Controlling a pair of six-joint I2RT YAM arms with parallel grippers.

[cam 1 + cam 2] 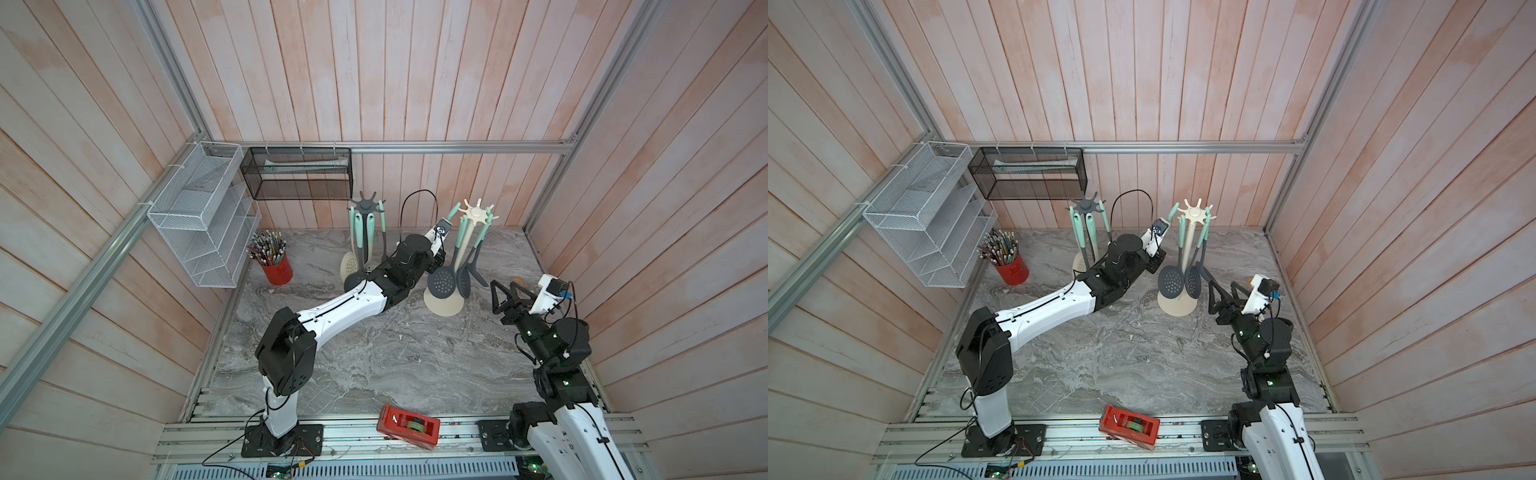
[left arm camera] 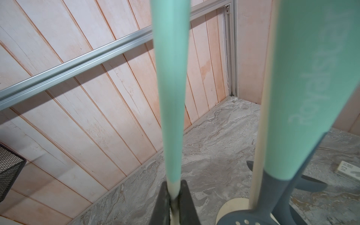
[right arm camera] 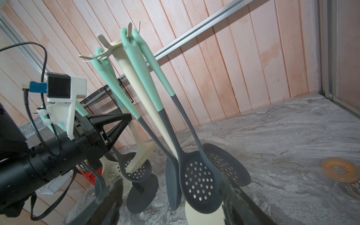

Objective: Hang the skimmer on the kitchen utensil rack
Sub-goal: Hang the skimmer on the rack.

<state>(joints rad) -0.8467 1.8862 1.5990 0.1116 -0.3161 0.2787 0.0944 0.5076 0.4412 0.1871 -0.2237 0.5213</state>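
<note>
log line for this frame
left gripper: shut on skimmer handle | handle top: at cream rack hooks | right gripper: open, empty

In both top views the left gripper (image 1: 436,261) sits mostly behind the left arm (image 1: 345,305), so its clamp on the skimmer (image 1: 452,212) is hidden there. The left wrist view cuts off the skimmer's loop end and head, and the fingers (image 2: 161,204) run off the frame. That arm also covers the dark rack's (image 1: 368,205) base. An orange thing (image 1: 516,279) at 2 o'clock of the right gripper (image 1: 503,286) is mostly covered. The right wrist view blurs that gripper's fingers (image 3: 109,196).
</note>
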